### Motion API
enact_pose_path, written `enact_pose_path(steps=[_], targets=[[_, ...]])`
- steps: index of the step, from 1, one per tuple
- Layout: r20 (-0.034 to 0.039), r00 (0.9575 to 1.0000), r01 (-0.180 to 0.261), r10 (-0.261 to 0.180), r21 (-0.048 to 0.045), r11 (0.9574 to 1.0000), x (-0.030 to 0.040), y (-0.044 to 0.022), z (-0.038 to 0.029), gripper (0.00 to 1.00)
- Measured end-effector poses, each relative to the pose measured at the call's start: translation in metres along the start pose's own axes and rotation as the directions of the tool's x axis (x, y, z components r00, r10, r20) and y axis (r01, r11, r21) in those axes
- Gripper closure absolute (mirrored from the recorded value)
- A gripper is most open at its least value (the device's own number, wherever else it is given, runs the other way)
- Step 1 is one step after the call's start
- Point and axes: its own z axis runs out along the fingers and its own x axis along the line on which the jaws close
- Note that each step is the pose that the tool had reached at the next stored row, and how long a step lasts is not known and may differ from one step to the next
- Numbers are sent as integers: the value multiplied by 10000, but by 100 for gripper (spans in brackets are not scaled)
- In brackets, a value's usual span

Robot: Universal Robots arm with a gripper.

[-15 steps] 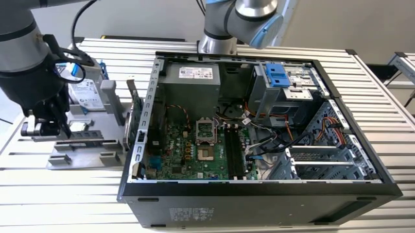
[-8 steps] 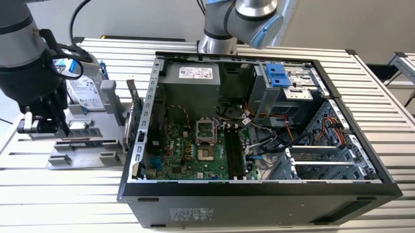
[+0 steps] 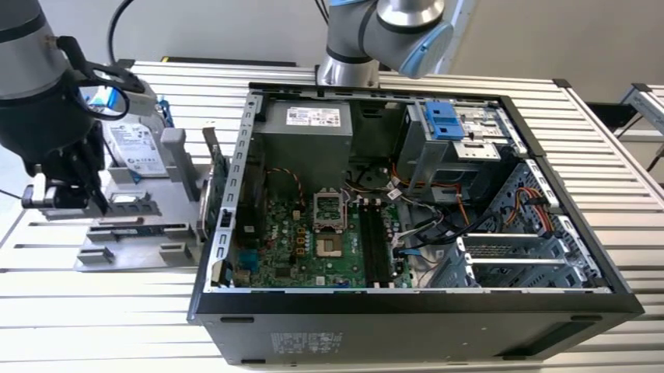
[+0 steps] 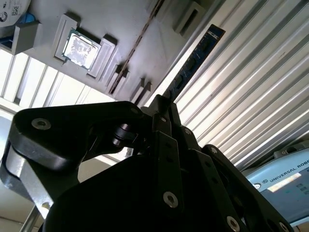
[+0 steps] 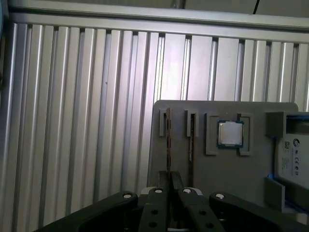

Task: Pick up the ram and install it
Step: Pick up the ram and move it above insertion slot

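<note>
My gripper [image 3: 57,198] hangs over the end of the grey fixture plate [image 3: 124,249] at the exterior view's left, beside the open computer case [image 3: 415,299]. It is shut on the ram [image 4: 193,60], a thin dark blue-green stick with small chips that reaches out past the fingertips [image 4: 166,113]. In the first wrist view the ram [image 5: 167,140] shows edge-on between the closed fingers [image 5: 159,191], in line with a slot of the plate [image 5: 231,193]. Whether the stick still touches the plate I cannot tell. The long black memory slots [image 3: 372,245] lie on the green motherboard inside the case.
A processor [image 5: 229,133] sits in a pocket of the plate, and a silver hard drive [image 3: 135,148] stands behind it. A green card [image 3: 218,183] stands on edge between the plate and the case. A second arm [image 3: 384,31] rises behind the case. Ribbed aluminium table [image 3: 93,326] lies all around.
</note>
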Motion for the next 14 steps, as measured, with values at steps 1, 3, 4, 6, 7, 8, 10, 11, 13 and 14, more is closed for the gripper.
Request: enact_pose_path(steps=[1, 3, 4, 6, 7, 8, 10, 11, 13, 14], targets=[[0, 10000, 0, 0, 0, 10000, 0, 1, -9, 100], [0, 10000, 0, 0, 0, 10000, 0, 4, -27, 100], [0, 10000, 0, 0, 0, 10000, 0, 5, -35, 100], [0, 10000, 0, 0, 1, 10000, 1, 9, -51, 100], [1, 10000, 0, 0, 3, 10000, 0, 11, -58, 100], [0, 10000, 0, 0, 3, 10000, 1, 13, -66, 100], [0, 10000, 0, 0, 3, 10000, 1, 16, -82, 100], [0, 10000, 0, 0, 4, 10000, 1, 18, -89, 100], [0, 10000, 0, 0, 5, 10000, 1, 21, -104, 100], [0, 10000, 0, 0, 5, 10000, 1, 22, -112, 100]])
